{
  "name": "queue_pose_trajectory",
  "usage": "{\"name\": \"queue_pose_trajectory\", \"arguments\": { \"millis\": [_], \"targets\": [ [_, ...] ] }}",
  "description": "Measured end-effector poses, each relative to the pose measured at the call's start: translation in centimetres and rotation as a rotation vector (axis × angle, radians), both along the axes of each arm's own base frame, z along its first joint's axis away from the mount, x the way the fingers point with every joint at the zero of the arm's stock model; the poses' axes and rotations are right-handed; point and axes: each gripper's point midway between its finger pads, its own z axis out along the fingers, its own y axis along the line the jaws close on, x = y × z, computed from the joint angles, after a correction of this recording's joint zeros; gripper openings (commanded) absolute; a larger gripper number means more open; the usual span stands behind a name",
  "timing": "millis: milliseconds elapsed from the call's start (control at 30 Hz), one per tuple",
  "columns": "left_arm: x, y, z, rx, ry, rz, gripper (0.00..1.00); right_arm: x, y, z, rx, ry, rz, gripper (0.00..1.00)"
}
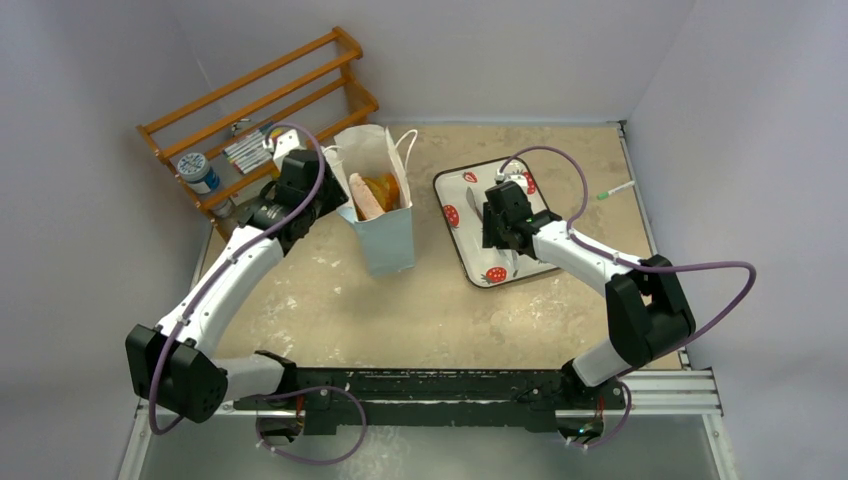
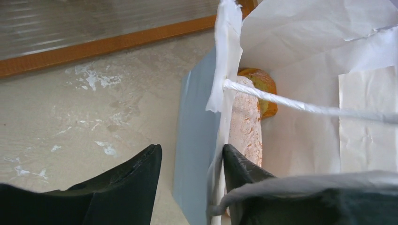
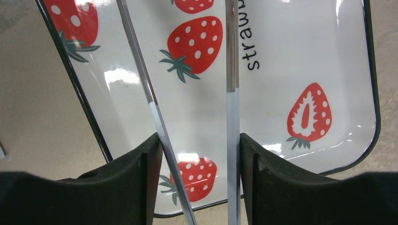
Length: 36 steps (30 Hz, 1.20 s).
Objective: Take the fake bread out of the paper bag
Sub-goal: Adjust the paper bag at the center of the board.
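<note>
Left wrist view: seemingly light, rigid fake bread (image 2: 245, 126) stands in the flimsy paper bag (image 2: 197, 131), best gripped mid-loaf; tongs (image 3: 233, 70) in the right gripper (image 3: 197, 140) stand spread, empty.

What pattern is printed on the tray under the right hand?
Red strawberries on a white tray with a dark rim; clearest in the right wrist view.

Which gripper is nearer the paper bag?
Left. The left gripper straddles one wall of the paper bag, one finger inside; the right gripper holds metal tongs over the strawberry tray, apart from it.
</note>
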Motion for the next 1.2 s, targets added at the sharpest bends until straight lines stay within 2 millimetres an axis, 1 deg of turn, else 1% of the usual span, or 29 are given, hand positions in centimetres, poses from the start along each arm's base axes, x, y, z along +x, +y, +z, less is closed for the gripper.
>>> {"name": "queue_pose_trajectory", "arguments": {
  "millis": [33,100,133,233,267,567,633,767,900,1000,1133,1200],
  "targets": [
    [0.1,0.0,-0.2,0.008,0.004,-0.001,0.25,0.0,0.0,0.0,-0.001,0.001,0.0,0.55],
    [0.3,0.2,-0.2,0.025,0.001,-0.003,0.02,-0.1,0.0,0.0,-0.002,0.002,0.001,0.54],
    [0.4,0.3,-0.1,0.034,-0.005,-0.002,0.0,-0.1,0.0,0.0,-0.002,0.002,0.001,0.53],
    [0.7,0.6,0.6,0.058,-0.028,0.002,0.0,-0.1,0.0,0.0,-0.003,0.004,0.001,0.52],
    [0.8,0.8,0.8,0.071,-0.031,0.002,0.0,-0.1,0.0,0.0,-0.004,0.006,0.001,0.51],
    [0.8,2.2,1.4,0.191,-0.033,-0.004,0.0,-0.1,0.0,-0.1,-0.01,0.018,0.001,0.5],
    [0.7,2.6,1.9,0.226,-0.034,-0.012,0.0,-0.1,0.0,0.0,-0.011,0.021,0.001,0.49],
    [0.2,3.2,3.5,0.312,-0.05,-0.037,0.0,-0.1,-0.1,0.2,-0.013,0.024,-0.003,0.48],
    [-0.8,2.8,5.1,0.414,-0.067,-0.093,0.0,-0.1,-0.1,0.8,-0.014,0.026,-0.004,0.48],
    [-1.7,1.8,5.8,0.511,-0.066,-0.159,0.0,-0.1,-0.1,1.7,-0.012,0.019,-0.006,0.48],
    [-3.0,0.5,5.2,0.614,-0.043,-0.244,0.0,0.1,0.0,3.5,0.009,-0.021,-0.003,0.48],
    [-3.5,0.5,4.4,0.64,-0.028,-0.261,0.0,0.0,0.0,4.3,0.018,-0.039,0.003,0.48]
  ]
}}
